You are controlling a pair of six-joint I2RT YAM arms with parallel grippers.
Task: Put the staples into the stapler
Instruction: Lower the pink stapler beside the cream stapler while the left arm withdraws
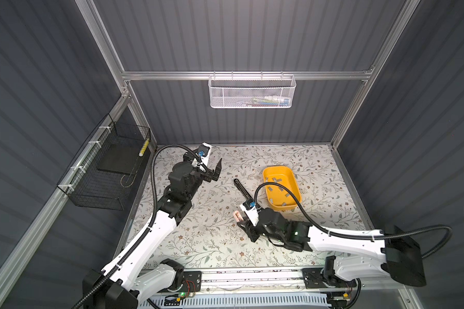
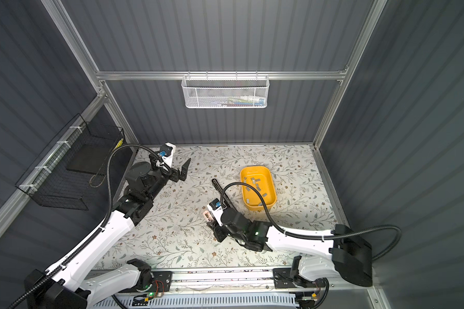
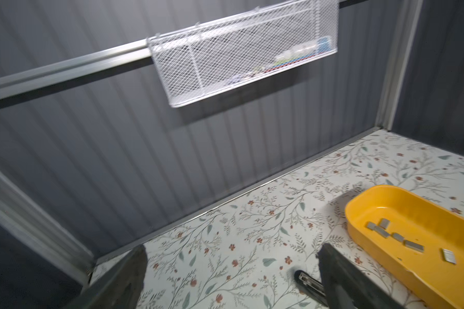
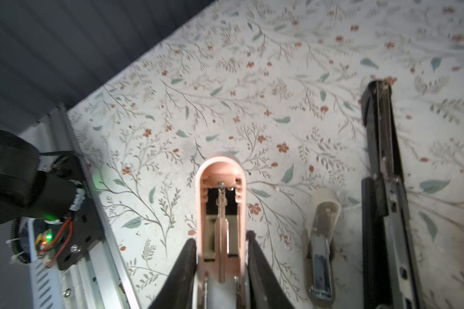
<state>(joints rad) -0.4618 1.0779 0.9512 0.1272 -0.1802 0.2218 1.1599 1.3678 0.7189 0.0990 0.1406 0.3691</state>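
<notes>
The right gripper [image 4: 221, 238] is pinching the small pink plastic stapler [image 4: 220, 171] by its sides, just below the centre of both top views. The wrist view is showing the stapler opened, its inner spring exposed. Whether a strip is already sitting inside, I cannot tell.

The left gripper [image 1: 216, 171] is hanging left of centre in a top view, fingers spread wide, with nothing between them, well apart from the other things.

The staples [image 1: 277, 184], short flat grey metal strips, are lying scattered in the yellow oval plastic tray [image 1: 284, 207], right of centre. A long black metal stapler [image 1: 241, 188] is lying opened between the tray and the pink stapler, and a small cream stapler [image 4: 322, 227] is resting beside the pink one.

As I judge it, the pink stapler is being moved quickly through the air. Next, the right gripper is probably going to open and let the pink stapler go.
</notes>
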